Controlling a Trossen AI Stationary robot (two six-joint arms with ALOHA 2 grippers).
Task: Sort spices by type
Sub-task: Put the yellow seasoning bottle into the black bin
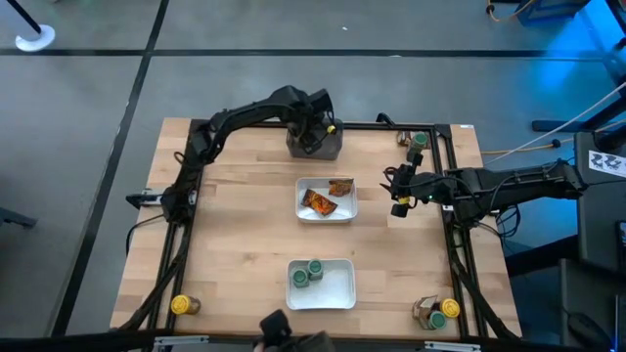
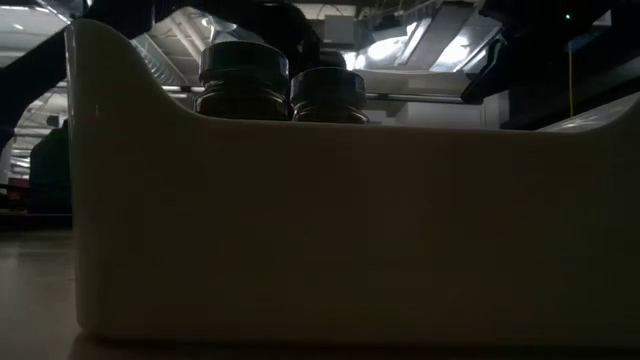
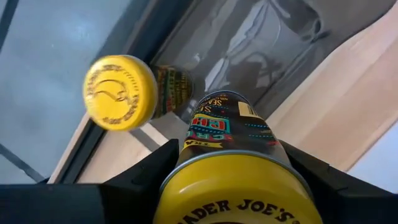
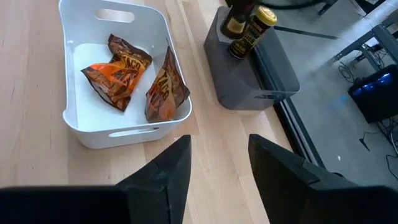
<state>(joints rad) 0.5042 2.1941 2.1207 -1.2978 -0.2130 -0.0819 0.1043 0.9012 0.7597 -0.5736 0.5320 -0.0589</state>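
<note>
On the near edge of the table (image 1: 245,235), a yellow-lidded jar (image 1: 180,305) stands at the left corner and two more jars (image 1: 436,312) at the right corner. The near white tray (image 1: 342,289) holds two green-lidded jars (image 1: 308,272). The middle tray (image 4: 174,74) holds orange-brown sachets (image 4: 124,74). To its right, the right pincer (image 4: 217,168) hovers open and empty over bare wood. Farther, a green-lidded jar (image 1: 419,141) stands near the far right corner. At the far edge, the left pincer (image 3: 186,186) grips a yellow-lidded spice jar (image 3: 239,162) over the dark grey bin (image 4: 249,74).
</note>
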